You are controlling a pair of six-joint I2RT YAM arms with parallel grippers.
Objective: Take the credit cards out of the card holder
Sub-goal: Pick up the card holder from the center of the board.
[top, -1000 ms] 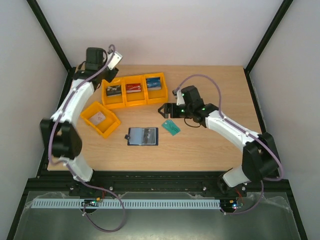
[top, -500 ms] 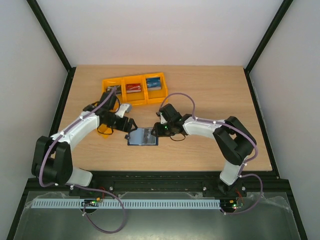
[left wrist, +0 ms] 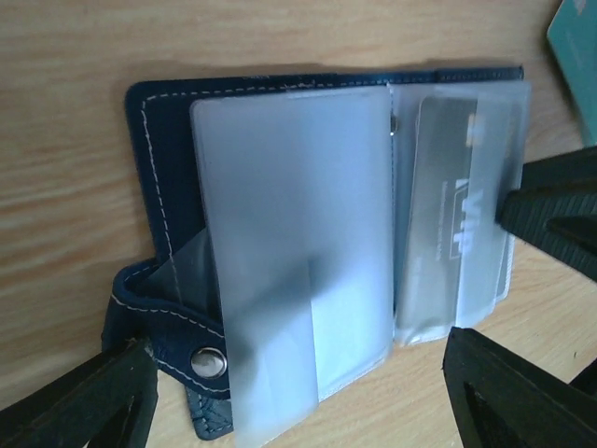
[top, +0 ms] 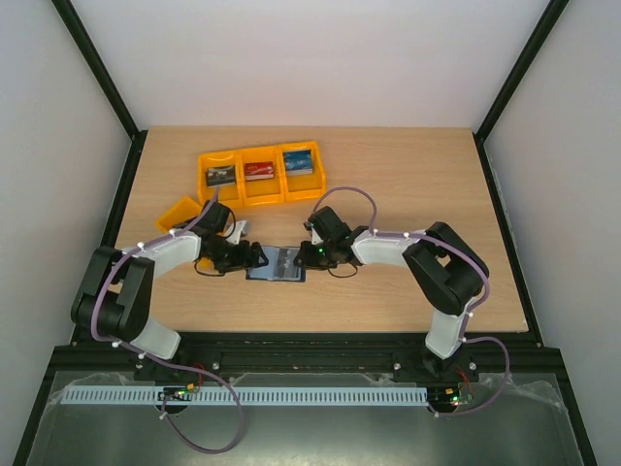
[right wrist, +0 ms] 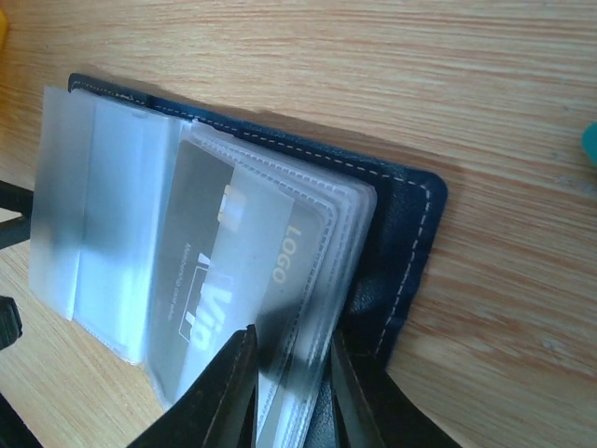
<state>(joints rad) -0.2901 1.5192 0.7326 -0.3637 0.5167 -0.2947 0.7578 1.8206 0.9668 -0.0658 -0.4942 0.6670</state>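
A pale wooden surface [top: 408, 184] sits between plain white walls [top: 310, 58]. Black posts [top: 97, 68] frame it under even light.

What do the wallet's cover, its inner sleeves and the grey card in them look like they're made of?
Card holder cover: likely leather or faux leather, matte navy, with pale stitching and a metal snap. Sleeves: soft frosted clear plastic, translucent and bowed. Grey card: apparently rigid plastic, satin finish, printed lettering.

The card holder [left wrist: 159, 121] had a dark navy cover with pale stitching (its snap [left wrist: 207, 358] silver); its sleeves [left wrist: 289, 233] were frosted clear. The credit card [right wrist: 224, 271] was grey with white lettering. The desk [right wrist: 373, 65] was light woodgrain.
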